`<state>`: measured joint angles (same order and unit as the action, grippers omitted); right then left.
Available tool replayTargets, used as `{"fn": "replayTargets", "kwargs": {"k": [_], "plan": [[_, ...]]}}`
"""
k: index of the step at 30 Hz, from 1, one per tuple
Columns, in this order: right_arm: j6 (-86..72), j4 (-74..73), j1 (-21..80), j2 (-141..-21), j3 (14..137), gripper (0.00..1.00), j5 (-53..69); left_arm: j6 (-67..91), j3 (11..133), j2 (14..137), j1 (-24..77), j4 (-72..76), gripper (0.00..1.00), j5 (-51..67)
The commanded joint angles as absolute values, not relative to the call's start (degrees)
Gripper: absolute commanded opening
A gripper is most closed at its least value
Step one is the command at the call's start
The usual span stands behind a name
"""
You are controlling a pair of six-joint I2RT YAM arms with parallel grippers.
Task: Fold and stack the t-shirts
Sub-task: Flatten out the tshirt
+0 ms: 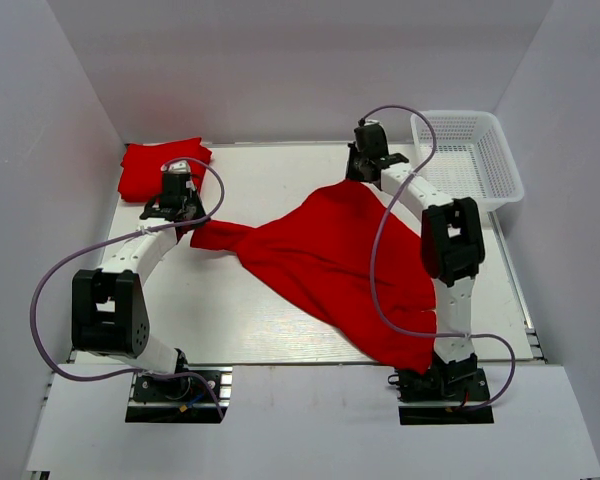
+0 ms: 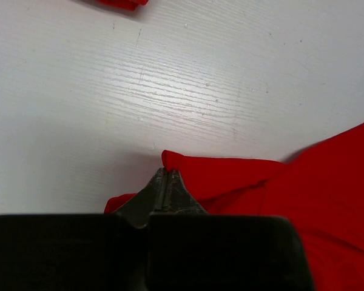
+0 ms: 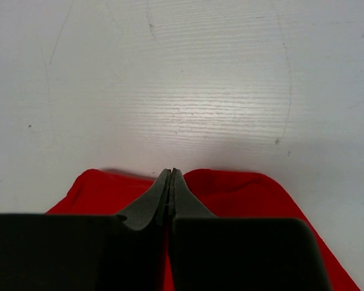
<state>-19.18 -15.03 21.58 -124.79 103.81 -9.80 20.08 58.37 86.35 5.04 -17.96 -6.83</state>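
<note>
I am looking down the left gripper (image 2: 165,176) and its two fingers are pressing flat together, with no gap showing between them. A narrow red fold of the spread t-shirt (image 1: 330,260) is coming out from right under their tips, so I am reading this gripper as clamped on that corner of the cloth. The pinch point itself is hiding beneath the fingers, so I cannot see the fabric between the pads. To the right of this gripper the red cloth is widening out, and ahead of the tips bare white table (image 1: 240,320) is showing. Farther ahead and a little to the left, the folded t-shirt (image 1: 160,168) is lying as a flat red bundle, apart from the fingers. The right gripper (image 3: 171,176) is also showing its fingers drawn tight together, and red cloth is bulging out on both sides just beneath and behind the tips, so it appears to be gripping an edge of the same shirt. Ahead of it only table is showing. From above, the shirt is stretching between the two grippers and trailing back toward the base of the right arm, with part of it lying under that arm. The white mesh basket (image 1: 508,160) is sitting off to the right of the right gripper, not touching the cloth.
</note>
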Motion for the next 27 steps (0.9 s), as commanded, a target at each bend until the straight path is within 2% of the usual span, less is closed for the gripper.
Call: {"fn": "replayTargets", "kwargs": {"k": [1, 10, 14, 18, 19, 22, 27], "plan": [[-18.11, -11.28, 21.53, -116.82, 99.60, 0.00, -11.51, 20.57, 59.75, 82.44, 4.83, -16.79, 0.00, -6.42], [-9.24, -4.93, 21.18, -95.48, 93.61, 0.00, -26.62, 21.09, 72.94, 83.58, 4.83, -18.54, 0.00, -8.61], [-2.05, 1.29, 21.09, -86.06, 92.19, 0.00, -32.23, 19.08, 83.91, 84.29, 4.31, -19.07, 0.00, -11.15], [8.14, 7.45, 21.09, -81.83, 97.20, 0.00, -39.62, 16.88, 101.56, 88.76, 4.31, -23.89, 0.00, -14.93], [11.04, 8.34, 21.09, -80.35, 99.47, 0.00, -40.51, 15.40, 110.13, 89.99, 4.31, -25.21, 0.00, -15.46], [16.60, 11.33, 21.18, -78.67, 106.40, 0.00, -42.62, 13.21, 124.83, 94.21, 4.31, -31.28, 0.00, -18.72], [21.35, 9.24, 21.35, -76.73, 114.43, 0.00, -41.22, 8.44, 132.71, 91.42, 4.31, -29.45, 0.00, -21.01]]}}
